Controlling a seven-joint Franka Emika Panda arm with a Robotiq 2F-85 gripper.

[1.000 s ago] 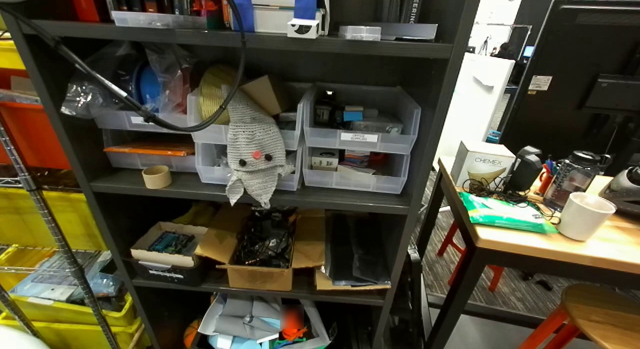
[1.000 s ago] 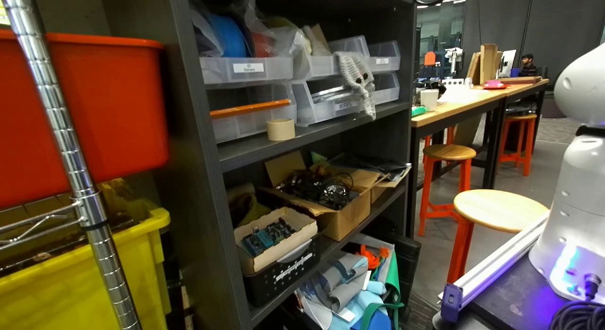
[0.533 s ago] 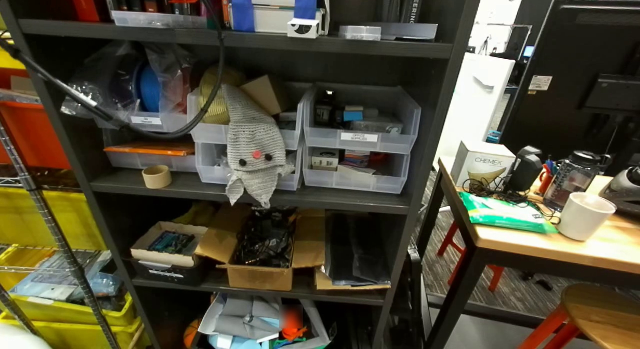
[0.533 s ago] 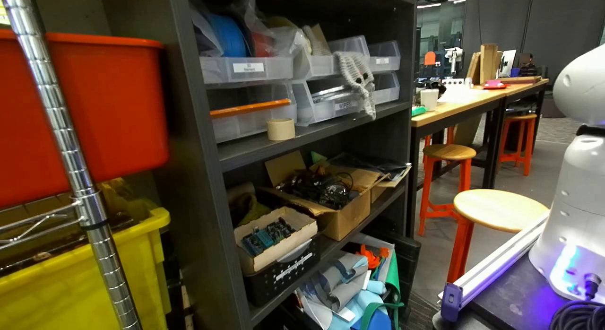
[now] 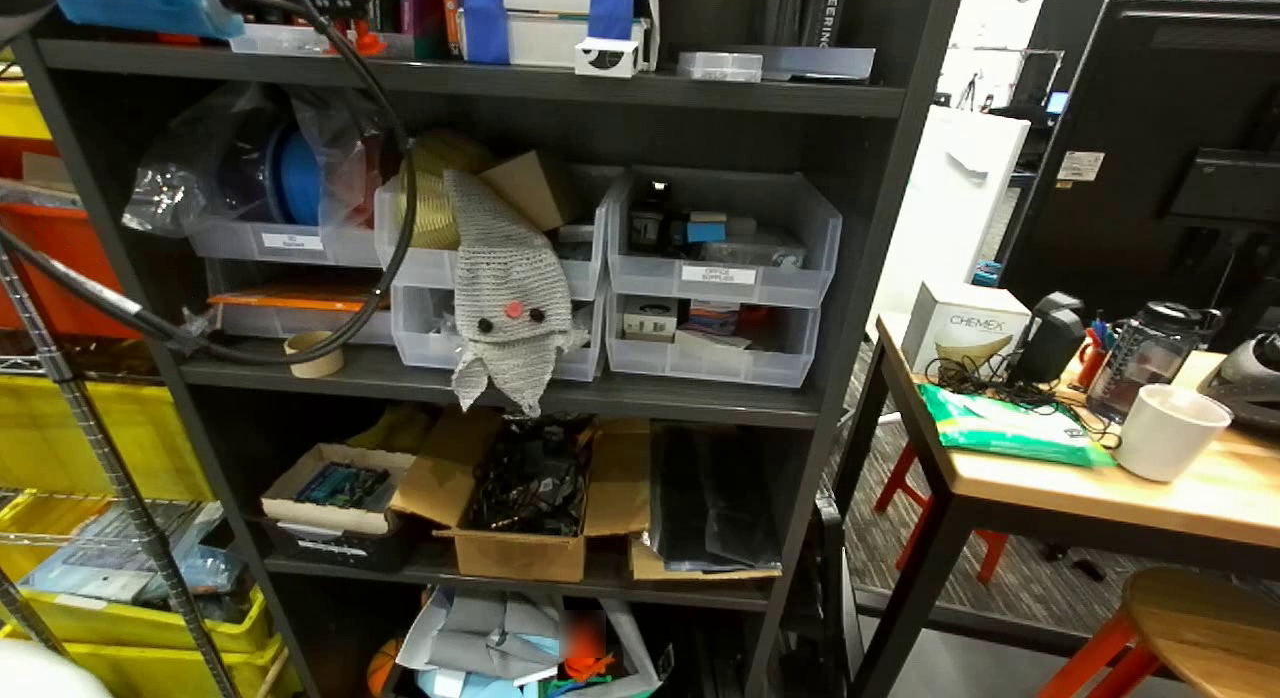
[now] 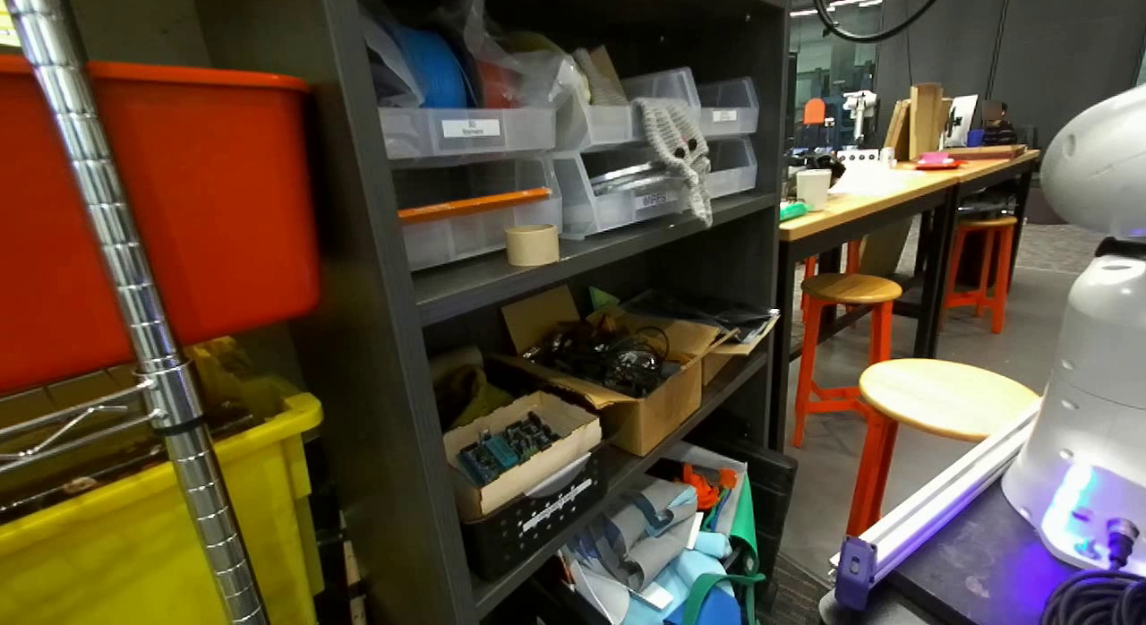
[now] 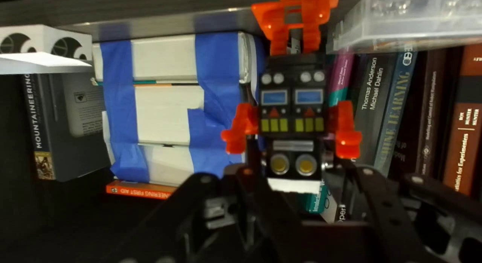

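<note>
In the wrist view a toy robot [image 7: 292,108], black with orange arms and feet, is pinched at its head by my gripper [image 7: 295,161]. Dark fingers [image 7: 376,202] stand on both sides of the head. The toy's orange feet reach toward the edge of a shelf board [image 7: 158,22], which lies along the top of this upside-down picture. An exterior view shows the toy's orange parts [image 5: 350,3] at the upper left, before the top shelf, feet downward. Whether the feet touch the board cannot be told. The fingers themselves are out of sight in both exterior views.
Books [image 7: 433,112] and a clear plastic box [image 7: 406,22] are close to the toy. Beyond it are blue-taped white boxes [image 7: 163,108] and a white box with round holes [image 7: 45,42]. A black cable [image 5: 400,218] loops before the bins. A grey knitted toy [image 5: 510,298] hangs there.
The toy has shifted left and ended lower in an exterior view, and the cable loop has swung left with it. A blue-covered part of the arm has come into sight at the upper left.
</note>
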